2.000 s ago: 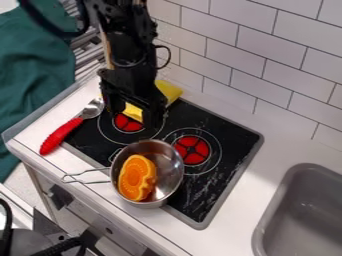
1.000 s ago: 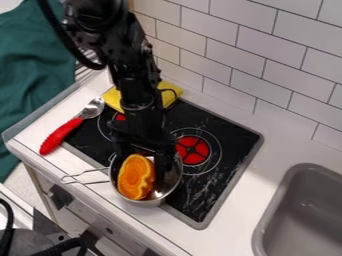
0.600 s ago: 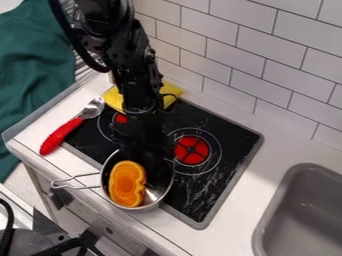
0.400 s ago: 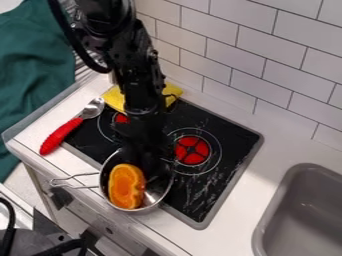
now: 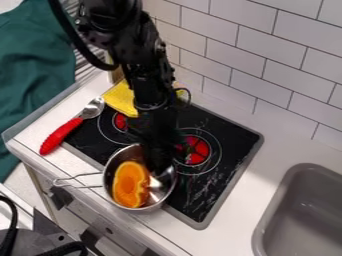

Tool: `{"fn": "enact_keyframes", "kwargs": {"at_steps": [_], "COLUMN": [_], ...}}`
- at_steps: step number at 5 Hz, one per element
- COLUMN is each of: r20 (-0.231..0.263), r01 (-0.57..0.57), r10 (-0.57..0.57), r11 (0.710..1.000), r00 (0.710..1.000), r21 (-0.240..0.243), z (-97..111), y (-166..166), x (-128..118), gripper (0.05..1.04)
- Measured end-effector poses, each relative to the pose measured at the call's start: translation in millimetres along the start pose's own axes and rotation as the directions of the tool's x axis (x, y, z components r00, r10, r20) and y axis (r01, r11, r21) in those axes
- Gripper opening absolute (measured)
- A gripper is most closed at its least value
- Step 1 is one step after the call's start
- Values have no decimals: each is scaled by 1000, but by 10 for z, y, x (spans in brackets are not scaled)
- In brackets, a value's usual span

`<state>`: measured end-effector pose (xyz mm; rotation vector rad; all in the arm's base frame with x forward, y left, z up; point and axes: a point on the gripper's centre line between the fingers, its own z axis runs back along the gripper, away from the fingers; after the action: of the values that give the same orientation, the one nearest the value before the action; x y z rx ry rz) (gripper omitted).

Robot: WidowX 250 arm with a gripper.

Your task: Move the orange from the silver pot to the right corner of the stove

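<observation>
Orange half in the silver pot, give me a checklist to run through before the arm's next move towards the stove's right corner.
1. Orange half inside the silver metal pot: ok, it lies at the pot's left side.
2. Black gripper down at the pot: ok, it is beside the orange, towards the wall.
3. Secure grip on the orange: cannot tell, the grasp is too dark to make out.
4. Pot wholly within the black stove: not ok, it overlaps the front edge.
5. Wire handle away from the right corner: ok, it points left.
6. Yellow cloth and red-handled spoon away from that corner: ok, both are at the left.
</observation>
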<state>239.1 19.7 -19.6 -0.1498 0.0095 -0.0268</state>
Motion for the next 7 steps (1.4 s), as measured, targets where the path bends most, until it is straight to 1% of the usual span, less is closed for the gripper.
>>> {"fn": "enact_keyframes", "kwargs": {"at_steps": [1,2,3,4,6,7], "r20": [46,79,86,92,112,154], "r01": [25,18,18,18,-34,-58], "r10": [-25,-18,-18,-18,34,58], "r11": [1000,1000,1000,1000,999,998], "r00": [999,997,996,996,993,986], "r21": [-6,4,4,1,-7,-6], "z": [91,184,220,234,242,266], "y": [-34,-54,-74,-81,37,144], "x": [30,-22,-83,-152,-334,-355], "gripper": [486,806,1013,1007,1005,1005]}}
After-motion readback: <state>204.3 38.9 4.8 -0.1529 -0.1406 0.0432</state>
